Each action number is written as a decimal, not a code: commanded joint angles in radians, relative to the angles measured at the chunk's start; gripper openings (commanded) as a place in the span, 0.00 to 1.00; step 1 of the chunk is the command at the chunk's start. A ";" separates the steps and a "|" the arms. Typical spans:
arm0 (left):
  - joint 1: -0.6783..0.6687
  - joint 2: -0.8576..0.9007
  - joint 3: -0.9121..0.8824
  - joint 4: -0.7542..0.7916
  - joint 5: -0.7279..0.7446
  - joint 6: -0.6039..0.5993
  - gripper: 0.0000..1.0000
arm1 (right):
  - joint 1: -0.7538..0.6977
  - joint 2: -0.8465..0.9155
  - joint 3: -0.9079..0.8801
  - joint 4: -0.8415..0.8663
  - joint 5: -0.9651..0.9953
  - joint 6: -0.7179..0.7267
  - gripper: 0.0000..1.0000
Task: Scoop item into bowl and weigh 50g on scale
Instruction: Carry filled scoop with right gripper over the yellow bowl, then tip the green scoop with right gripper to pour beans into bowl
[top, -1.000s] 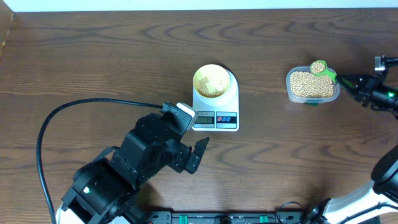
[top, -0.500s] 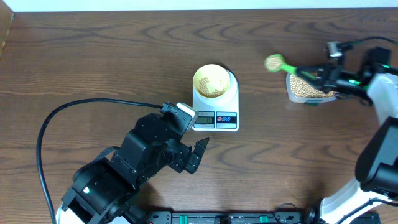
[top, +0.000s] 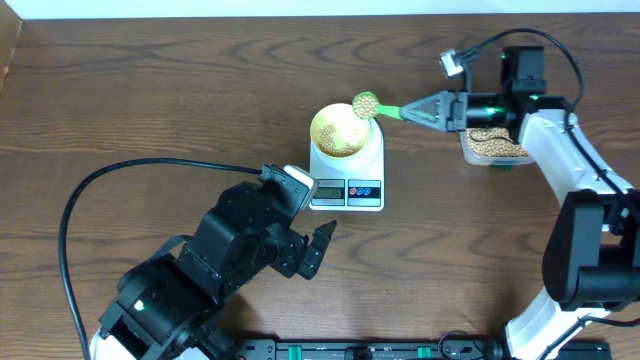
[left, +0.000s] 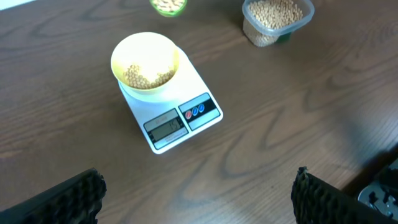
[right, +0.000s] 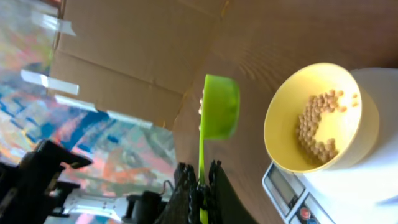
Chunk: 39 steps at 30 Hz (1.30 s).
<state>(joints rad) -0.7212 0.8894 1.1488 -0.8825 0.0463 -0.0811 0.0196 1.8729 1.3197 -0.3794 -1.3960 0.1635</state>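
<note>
The left gripper (top: 318, 248) is being held nearest, before the scale (top: 346, 193), its fingers spread wide on nothing. The bowl (left: 143, 48), with beans (left: 148, 76) lying in it, is being carried by the scale. A green scoop (top: 366, 103) holding beans is being pinched by its handle in the right gripper (top: 440, 108), beside the bowl's far-right rim. The bean-filled tub (left: 261, 34) is standing farther right.

Digits on the scale (left: 190, 78) display (left: 165, 129) illegibly small; green scoop (left: 168, 5) half beyond the top edge
</note>
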 joint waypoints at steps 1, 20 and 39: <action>0.003 -0.001 0.007 0.000 -0.002 -0.002 0.98 | 0.037 -0.003 -0.002 0.059 0.053 0.137 0.01; 0.003 -0.001 0.007 0.000 -0.002 -0.002 0.98 | 0.220 -0.003 -0.002 0.015 0.494 -0.089 0.01; 0.003 -0.001 0.007 0.001 -0.002 -0.002 0.98 | 0.320 -0.010 0.189 -0.259 0.868 -0.307 0.01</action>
<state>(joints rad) -0.7212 0.8894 1.1488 -0.8825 0.0463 -0.0814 0.3012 1.8732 1.4319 -0.6056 -0.6285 -0.0525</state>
